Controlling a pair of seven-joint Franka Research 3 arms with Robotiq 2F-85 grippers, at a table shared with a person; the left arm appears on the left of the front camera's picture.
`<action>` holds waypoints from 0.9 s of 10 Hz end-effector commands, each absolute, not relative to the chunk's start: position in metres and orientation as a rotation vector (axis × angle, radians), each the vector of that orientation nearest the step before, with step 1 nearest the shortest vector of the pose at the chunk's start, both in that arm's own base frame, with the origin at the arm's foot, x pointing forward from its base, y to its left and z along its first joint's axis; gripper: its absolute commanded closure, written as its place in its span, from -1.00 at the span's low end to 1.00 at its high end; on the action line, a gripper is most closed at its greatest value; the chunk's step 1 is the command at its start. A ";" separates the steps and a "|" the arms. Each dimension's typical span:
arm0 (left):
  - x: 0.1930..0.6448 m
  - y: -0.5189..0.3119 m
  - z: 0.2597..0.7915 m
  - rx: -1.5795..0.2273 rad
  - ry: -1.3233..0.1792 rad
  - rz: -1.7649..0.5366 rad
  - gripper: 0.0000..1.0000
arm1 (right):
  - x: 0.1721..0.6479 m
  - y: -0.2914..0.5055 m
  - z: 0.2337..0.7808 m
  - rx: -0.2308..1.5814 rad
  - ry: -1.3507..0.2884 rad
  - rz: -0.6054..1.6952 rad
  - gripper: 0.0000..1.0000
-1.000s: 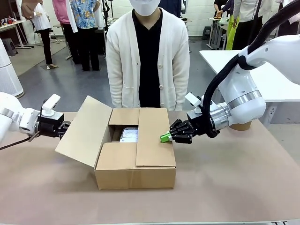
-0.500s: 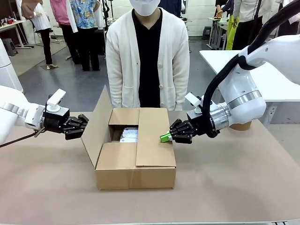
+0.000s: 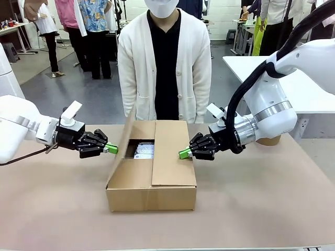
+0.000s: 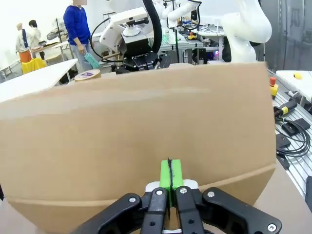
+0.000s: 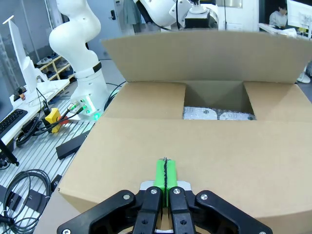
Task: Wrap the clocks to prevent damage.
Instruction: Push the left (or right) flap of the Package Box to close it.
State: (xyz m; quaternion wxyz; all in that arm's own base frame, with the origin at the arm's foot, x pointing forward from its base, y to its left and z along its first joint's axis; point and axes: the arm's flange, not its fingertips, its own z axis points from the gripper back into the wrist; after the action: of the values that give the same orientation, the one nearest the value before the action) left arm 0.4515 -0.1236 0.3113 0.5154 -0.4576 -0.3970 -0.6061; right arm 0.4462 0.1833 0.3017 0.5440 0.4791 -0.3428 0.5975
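Cardboard box [image 3: 152, 183] sits between my arms, right flap [image 3: 170, 151] flat, left flap [image 3: 121, 151] standing nearly upright along the box's near-to-far edge. The bubble-wrapped clocks [image 3: 145, 150] lie down inside in the middle, just right of my left gripper [image 3: 112, 149], with that raised flap between them. Both it and the right gripper [image 3: 183, 153] are clenched on nothing, each tip against its flap, so I reckon the next shove goes rightward over the clocks.
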 end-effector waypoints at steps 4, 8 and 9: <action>0.460 -0.152 0.294 -1.006 -0.915 -1.516 0.99 | 0.446 0.184 0.297 1.131 -0.807 1.410 0.98; 0.457 -0.164 0.278 -0.875 -0.829 -1.573 0.99 | 0.446 0.184 0.297 1.131 -0.807 1.410 0.98; 0.457 -0.165 0.276 -0.834 -0.803 -1.581 0.99 | 0.446 0.184 0.297 1.131 -0.807 1.410 0.98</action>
State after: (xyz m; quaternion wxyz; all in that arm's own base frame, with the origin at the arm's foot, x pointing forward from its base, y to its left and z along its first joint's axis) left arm 0.4580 -0.1573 0.3082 0.5250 -0.4115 -0.3748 -0.6438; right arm 0.4462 0.1832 0.3017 0.5440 0.4791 -0.3428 0.5975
